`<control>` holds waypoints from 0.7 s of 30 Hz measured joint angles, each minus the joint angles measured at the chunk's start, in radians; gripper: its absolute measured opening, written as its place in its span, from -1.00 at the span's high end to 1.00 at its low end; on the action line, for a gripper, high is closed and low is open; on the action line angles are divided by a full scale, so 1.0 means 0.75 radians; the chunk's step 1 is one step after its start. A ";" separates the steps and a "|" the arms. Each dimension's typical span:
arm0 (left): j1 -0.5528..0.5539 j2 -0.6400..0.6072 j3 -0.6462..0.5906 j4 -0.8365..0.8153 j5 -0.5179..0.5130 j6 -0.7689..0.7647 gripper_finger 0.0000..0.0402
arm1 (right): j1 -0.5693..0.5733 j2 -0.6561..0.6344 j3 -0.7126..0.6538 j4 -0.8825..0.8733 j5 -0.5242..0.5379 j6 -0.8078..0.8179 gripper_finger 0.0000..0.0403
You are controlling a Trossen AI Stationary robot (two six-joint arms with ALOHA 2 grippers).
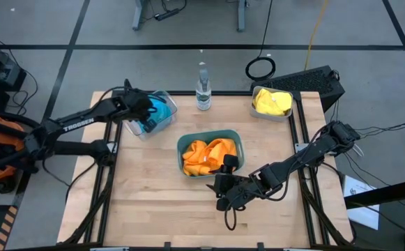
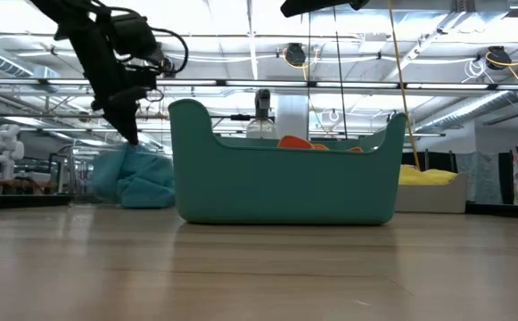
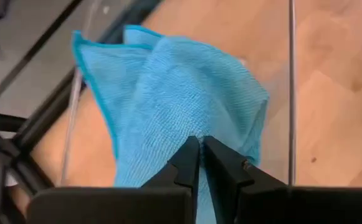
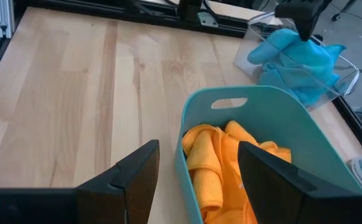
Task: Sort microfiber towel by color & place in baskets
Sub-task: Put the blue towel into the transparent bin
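Observation:
My left gripper [image 1: 145, 110] is over the clear basket [image 1: 166, 104] at the table's far left, shut on a blue towel [image 3: 187, 87]. It also shows in the low view [image 2: 130, 132], at the top of the blue towel [image 2: 138, 178]. My right gripper [image 4: 196, 171] is open and empty at the near side of the teal basket [image 1: 209, 136], which holds orange towels [image 1: 205, 155]. Its fingers stand on either side of that basket's near rim [image 4: 187, 112]. A yellow towel [image 1: 272, 101] lies in the pale grey basket [image 1: 286, 115] at the far right. My left gripper pinches a raised bunch of the blue towel [image 3: 196, 127] between its two fingers, coming from above and pointing down. How many layers it has I cannot tell. The towel spreads out below the fingers and its lower part [image 2: 143, 192] lies in the clear basket.
A clear bottle [image 1: 202, 89] stands at the table's far edge between the clear and pale grey baskets. Bare wood [image 1: 153, 195] lies near and left of the teal basket. A black frame runs along the table's sides [image 1: 108, 174].

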 joint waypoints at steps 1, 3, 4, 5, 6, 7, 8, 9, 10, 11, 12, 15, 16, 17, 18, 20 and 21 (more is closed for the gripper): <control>-0.005 -0.016 0.000 -0.003 -0.013 0.000 0.81 | 0.000 0.000 0.000 0.000 0.000 0.000 -0.04; -0.012 -0.049 0.000 -0.007 -0.032 0.001 0.72 | 0.000 0.000 -0.001 0.006 0.000 0.000 -0.04; -0.013 -0.062 0.000 -0.007 -0.037 0.007 0.66 | 0.000 0.000 0.000 0.007 0.000 0.000 -0.04; -0.013 -0.072 0.000 -0.009 -0.038 0.018 0.60 | 0.000 0.000 0.000 0.007 0.000 0.000 -0.04; -0.013 -0.080 0.000 -0.010 -0.038 0.038 0.54 | 0.000 0.000 -0.001 0.007 -0.001 0.000 -0.04; -0.013 -0.085 0.000 -0.007 -0.041 0.054 0.47 | 0.000 0.000 -0.001 0.006 -0.001 -0.001 -0.04; -0.013 -0.088 0.000 0.002 -0.049 0.075 0.41 | 0.000 0.000 -0.001 0.007 0.000 -0.001 -0.04; -0.012 -0.088 0.000 0.014 -0.069 0.084 0.35 | 0.000 0.000 -0.001 0.007 0.000 -0.005 -0.04; -0.010 -0.087 0.000 0.031 -0.097 0.093 0.30 | 0.000 -0.001 -0.001 0.007 0.000 -0.010 -0.04; -0.006 -0.085 0.000 0.063 -0.122 0.104 0.26 | 0.000 -0.001 -0.001 0.007 0.000 -0.015 -0.04; -0.002 -0.077 0.000 0.114 -0.137 0.111 0.23 | 0.000 -0.001 -0.001 0.007 0.000 -0.019 -0.04; 0.015 -0.029 0.001 0.237 -0.128 0.154 0.20 | -0.002 -0.001 -0.001 0.008 0.000 -0.025 -0.04; 0.025 -0.005 0.001 0.250 -0.126 0.176 0.20 | -0.002 -0.001 -0.001 0.008 0.000 -0.025 -0.04; 0.037 0.023 0.001 0.259 -0.126 0.181 0.21 | -0.002 -0.001 -0.001 0.009 0.000 -0.024 -0.04; 0.054 0.057 0.001 0.259 -0.126 0.183 0.23 | -0.002 -0.001 -0.001 0.008 0.000 -0.021 -0.04; 0.090 0.131 0.001 0.248 -0.126 0.177 0.28 | -0.001 -0.001 -0.001 0.008 0.000 -0.019 -0.04; 0.106 0.170 0.000 0.246 -0.126 0.176 0.31 | 0.000 -0.001 -0.001 0.008 0.000 -0.019 -0.04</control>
